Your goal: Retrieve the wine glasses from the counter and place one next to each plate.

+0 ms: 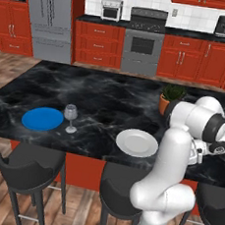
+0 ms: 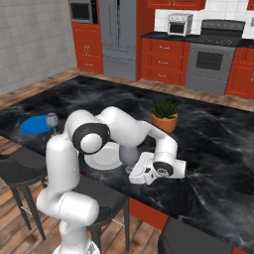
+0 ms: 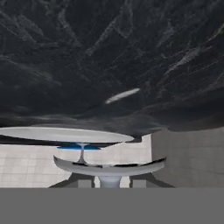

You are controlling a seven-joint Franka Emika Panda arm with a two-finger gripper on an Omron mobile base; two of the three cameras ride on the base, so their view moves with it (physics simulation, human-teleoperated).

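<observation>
On the black island a blue plate (image 1: pixel 42 119) lies at the left, and one wine glass (image 1: pixel 70 117) stands upright just right of it. The white plate (image 1: pixel 136 142) lies nearer my arm. My gripper (image 2: pixel 132 171) reaches in sideways, low over the island's near edge, and is shut on the second wine glass (image 2: pixel 129 155), which is just right of the white plate (image 2: pixel 103 158). The hand view is rolled over: the glass's stem sits between my fingertips (image 3: pixel 140 182), with its round foot, the white plate (image 3: pixel 65 134) and blue plate (image 3: pixel 78 147) beyond. The counter (image 1: pixel 102 20) runs along the back wall.
A potted plant (image 2: pixel 164 115) stands on the island behind my hand. Dark stools (image 1: pixel 29 167) line the island's near side below the plates. A stove (image 1: pixel 144 44) and a toaster oven (image 1: pixel 111 9) are at the back counter.
</observation>
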